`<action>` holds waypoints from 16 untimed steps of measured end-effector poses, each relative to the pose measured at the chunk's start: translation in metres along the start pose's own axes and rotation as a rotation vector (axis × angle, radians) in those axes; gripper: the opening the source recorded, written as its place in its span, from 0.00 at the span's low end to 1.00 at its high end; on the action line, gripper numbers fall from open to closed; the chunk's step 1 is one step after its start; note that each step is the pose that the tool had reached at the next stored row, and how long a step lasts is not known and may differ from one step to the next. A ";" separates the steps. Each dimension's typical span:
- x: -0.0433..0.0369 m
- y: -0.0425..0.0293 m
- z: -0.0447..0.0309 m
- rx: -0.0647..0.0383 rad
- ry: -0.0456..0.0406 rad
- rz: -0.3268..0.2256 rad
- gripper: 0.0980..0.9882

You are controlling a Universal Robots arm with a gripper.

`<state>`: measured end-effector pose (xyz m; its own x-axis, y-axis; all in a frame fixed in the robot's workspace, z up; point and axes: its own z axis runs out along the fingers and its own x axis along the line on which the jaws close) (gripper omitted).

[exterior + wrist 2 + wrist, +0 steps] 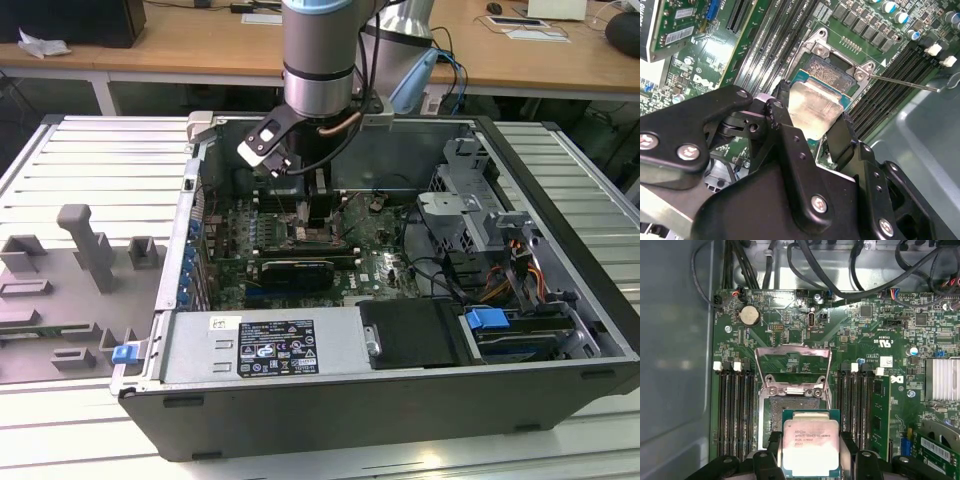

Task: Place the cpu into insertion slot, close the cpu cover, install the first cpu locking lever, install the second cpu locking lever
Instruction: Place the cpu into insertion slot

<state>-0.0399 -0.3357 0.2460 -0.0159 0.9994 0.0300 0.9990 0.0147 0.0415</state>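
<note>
On the left of the first wrist view we saw a bank of memory slots point(735, 410) running beside the socket. In the middle, the gripper point(811, 452) had its two fingers point(774, 442) spread wide on opposite edges of the chip point(811, 440). The chip hung partly over the socket point(795, 405) and was not seated, and part of the pin field lay bare. Beyond it the cover point(792, 365) stood flipped open. To the right ran more memory slots point(856, 405).

We judged the pins to be the main risk. A descent off-centre or tilted would set a corner of the chip on the metal frame or crush pins. The hold was on thin edges alone, so a slip could drop the chip askew. A chip turned the wrong way against the socket's keys would also block seating, and we could not tell that from these views.
</note>
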 end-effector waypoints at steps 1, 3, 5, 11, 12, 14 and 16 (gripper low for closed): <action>0.0000 -0.0001 0.0002 0.001 0.0000 0.000 0.50; 0.0000 0.0000 0.0008 0.002 0.0000 0.000 0.50; 0.0000 0.0000 0.0017 0.002 0.0004 0.000 0.50; -0.0001 -0.0002 0.0055 0.002 0.0001 0.000 0.50; -0.0001 -0.0002 0.0059 0.002 0.0001 0.000 0.50; -0.0002 -0.0003 0.0075 0.002 0.0001 0.000 0.50; 0.0004 -0.0004 0.0086 0.002 -0.0001 0.000 0.50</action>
<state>-0.0399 -0.3350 0.2374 -0.0157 0.9994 0.0299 0.9991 0.0145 0.0397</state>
